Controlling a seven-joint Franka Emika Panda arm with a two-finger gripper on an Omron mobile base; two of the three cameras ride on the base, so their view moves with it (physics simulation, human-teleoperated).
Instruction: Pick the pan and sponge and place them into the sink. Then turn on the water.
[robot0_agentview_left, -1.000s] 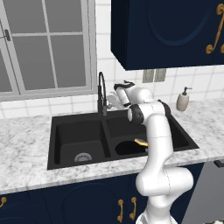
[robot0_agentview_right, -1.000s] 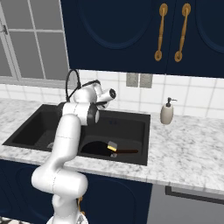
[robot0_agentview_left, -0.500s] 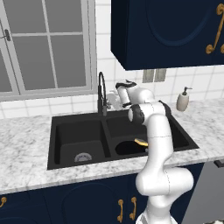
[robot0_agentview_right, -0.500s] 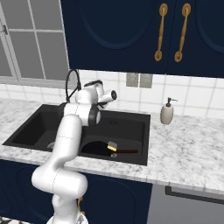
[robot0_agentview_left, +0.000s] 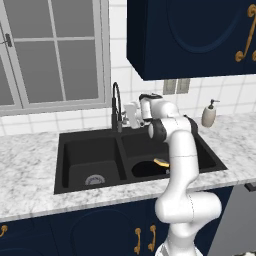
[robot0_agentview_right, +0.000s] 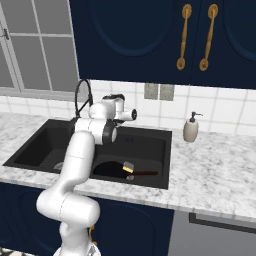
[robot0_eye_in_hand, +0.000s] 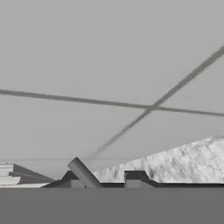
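Note:
The black pan (robot0_agentview_left: 148, 168) (robot0_agentview_right: 111, 169) lies in the right basin of the black sink (robot0_agentview_left: 90, 138) (robot0_agentview_right: 150, 134). The yellow sponge (robot0_agentview_left: 161, 162) (robot0_agentview_right: 128, 167) rests on the pan. My gripper (robot0_agentview_left: 124, 115) (robot0_eye_in_hand: 104, 179) is partly open, up at the base of the black gooseneck faucet (robot0_agentview_left: 116, 106) (robot0_agentview_right: 81, 97) behind the sink. In the hand view a slim grey lever (robot0_eye_in_hand: 83, 173) slants beside my left fingertip, with the tiled wall close behind. No water is in view at the spout.
A beige soap dispenser (robot0_agentview_left: 209, 114) (robot0_agentview_right: 190, 128) stands on the marble counter (robot0_agentview_left: 30, 170) (robot0_agentview_right: 215, 172) right of the sink. A round drain (robot0_agentview_left: 93, 180) sits in the left basin. Dark wall cabinets (robot0_agentview_left: 190, 35) hang above, and a window (robot0_agentview_left: 50, 50) is at the left.
The jaws stand partly open. The hand has shifted to the right and turned beside the faucet. Pan and sponge have not moved.

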